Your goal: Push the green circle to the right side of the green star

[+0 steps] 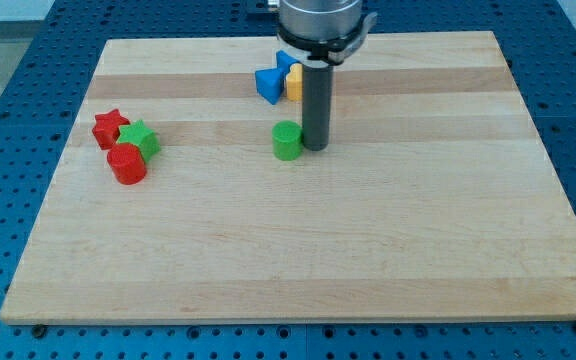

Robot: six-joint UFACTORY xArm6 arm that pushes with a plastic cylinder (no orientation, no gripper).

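Wooden board, pale planks, resting on a blue perforated table; it fills most of the view.

Item 1: green circle, a short cylinder, upright near the board's centre, slightly toward 12 o'clock. It stands well apart from the green star, at the star's 3 o'clock.

Item 2: my tip, the lower end of a straight dark rod hanging from a round metal mount at the view's top. It sits just beside the green circle at the circle's 3 o'clock, touching it or very nearly; the exact contact cannot be told. The rod carries nothing and has no jaws to open or shut.

Item 3: green star, near the board's 9 o'clock edge, in a tight cluster.

Item 4: red star, at the green star's 10 o'clock, touching it.

Item 5: red circle, a cylinder at the green star's 7 o'clock, touching it.

Item 6: blue blocks, shapes unclear, near the board's 12 o'clock edge, at the green circle's 12 o'clock, partly hidden by the rod.

Item 7: yellow block, shape unclear, wedged just beside the blue blocks at their 3 o'clock, mostly behind the rod.
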